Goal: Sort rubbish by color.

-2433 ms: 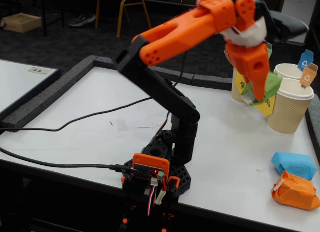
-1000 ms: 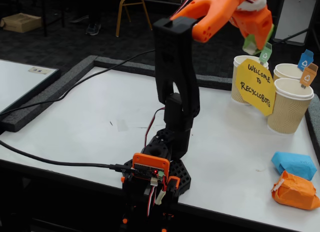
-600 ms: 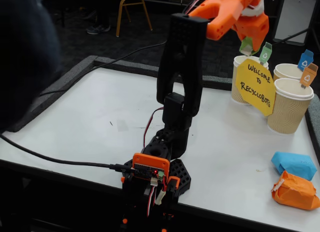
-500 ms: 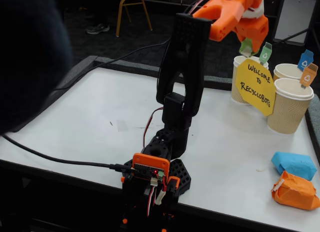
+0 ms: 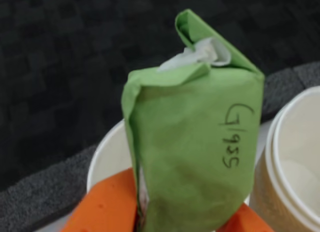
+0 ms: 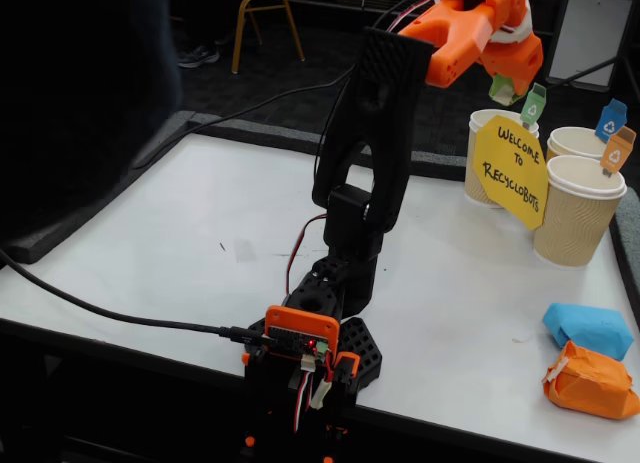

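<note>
White table [image 6: 200, 243], dark carpet behind. Gripper [image 6: 507, 83] clamped on green wad [image 5: 192, 142], long axis vertical, directly above the green-tagged cup [image 6: 482, 158]; release should drop it in.

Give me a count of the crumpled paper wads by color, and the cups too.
Green wad: 1, held in the gripper
Blue wad: 1
Orange wad: 1
Paper cups: 3
Total: 6

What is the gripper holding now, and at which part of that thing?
The gripper holds the light green paper wad, clamped at the end nearest the wrist camera, between the two orange fingers.
</note>
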Robot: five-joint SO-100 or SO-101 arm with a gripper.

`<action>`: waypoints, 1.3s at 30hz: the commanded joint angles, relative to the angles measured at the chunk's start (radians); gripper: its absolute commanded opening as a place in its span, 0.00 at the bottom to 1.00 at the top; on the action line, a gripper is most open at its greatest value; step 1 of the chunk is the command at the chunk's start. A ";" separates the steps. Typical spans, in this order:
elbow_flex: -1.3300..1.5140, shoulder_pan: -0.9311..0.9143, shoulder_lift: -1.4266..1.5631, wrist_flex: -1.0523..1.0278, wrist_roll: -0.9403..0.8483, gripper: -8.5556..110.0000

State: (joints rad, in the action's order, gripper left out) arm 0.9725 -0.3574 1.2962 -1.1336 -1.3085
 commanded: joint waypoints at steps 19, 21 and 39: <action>-0.101 0.005 0.009 0.143 0.003 0.29; -0.101 0.005 0.003 0.147 0.003 0.29; 0.087 -0.008 0.385 -0.124 0.012 0.07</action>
State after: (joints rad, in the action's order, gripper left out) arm 1.0216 -0.3574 1.3269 -1.2118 -1.3085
